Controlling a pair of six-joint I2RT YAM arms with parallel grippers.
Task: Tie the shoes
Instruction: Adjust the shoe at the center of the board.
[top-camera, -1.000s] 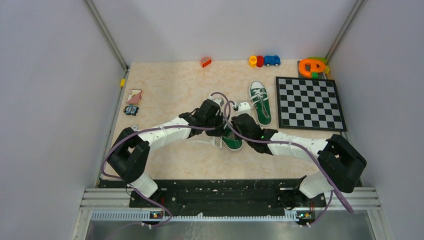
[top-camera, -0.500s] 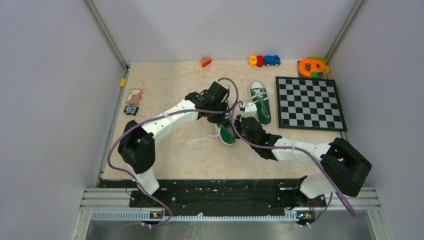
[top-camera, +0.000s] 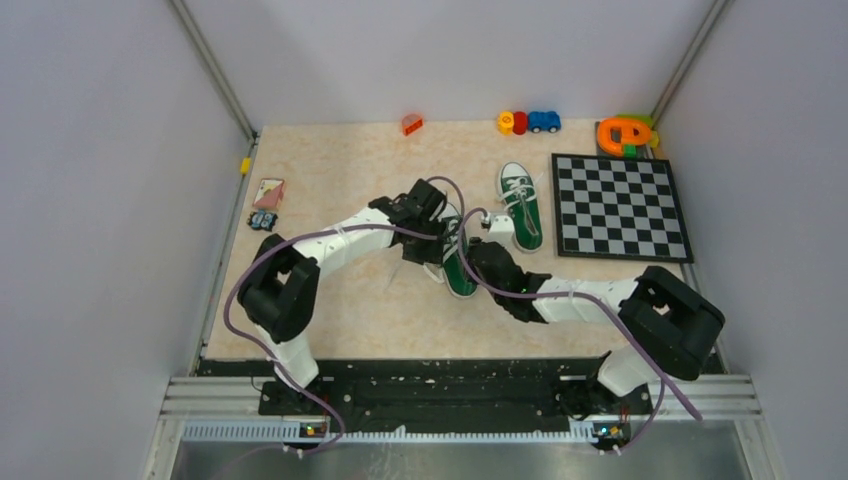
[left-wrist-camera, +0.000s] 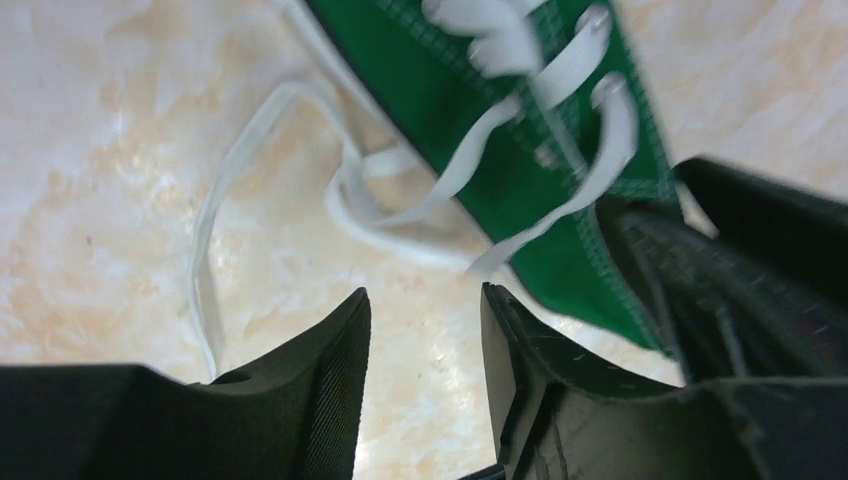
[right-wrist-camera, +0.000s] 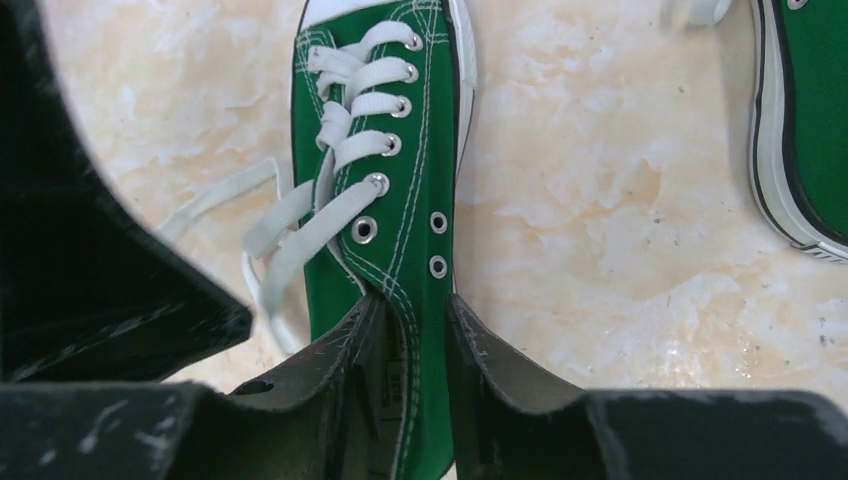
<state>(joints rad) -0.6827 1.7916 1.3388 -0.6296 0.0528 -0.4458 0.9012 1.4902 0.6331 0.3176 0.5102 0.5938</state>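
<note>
Shoe (right-wrist-camera: 385, 190) straighter; right gripper (right-wrist-camera: 412, 305) on it

No legible text — no labels, no numbers anywhere.

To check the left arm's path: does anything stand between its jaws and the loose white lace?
Nothing visible does. The left gripper hangs open over bare table, and the loose lace lies just ahead, beside the green shoe that the right gripper is opening on.
</note>
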